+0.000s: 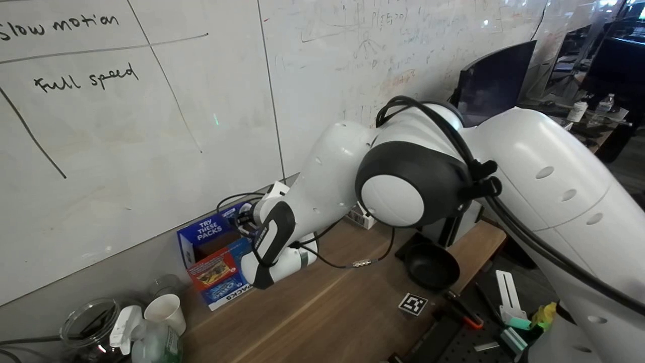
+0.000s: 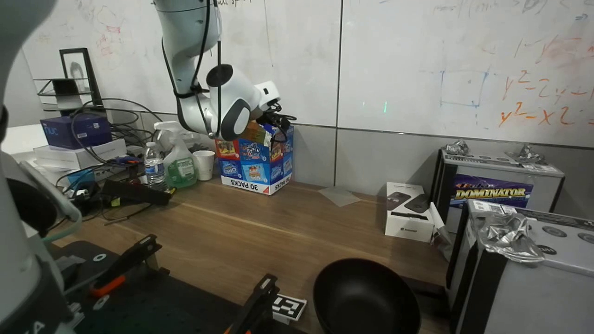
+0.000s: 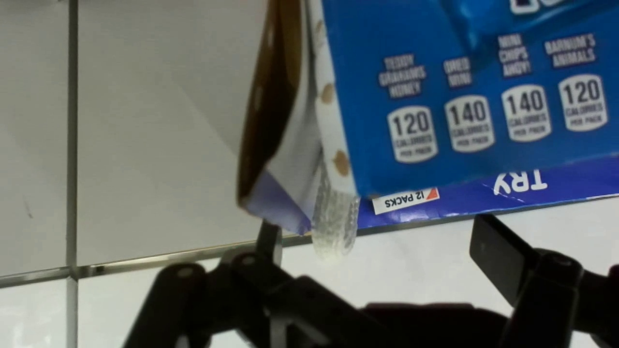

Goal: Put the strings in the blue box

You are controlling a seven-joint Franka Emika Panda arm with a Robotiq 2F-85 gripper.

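Plainly, the end effector (image 3: pixel 382 249) gapes near the strings (image 3: pixel 332 221).

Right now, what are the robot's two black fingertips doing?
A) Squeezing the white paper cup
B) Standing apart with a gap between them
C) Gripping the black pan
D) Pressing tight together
B: in the wrist view, the gripper has its two black fingertips set well apart, a wide gap between them.

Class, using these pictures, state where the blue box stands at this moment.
In an exterior view, the blue box stands slightly left of centre at the back of the wooden table, with the white paper cup just to its left.
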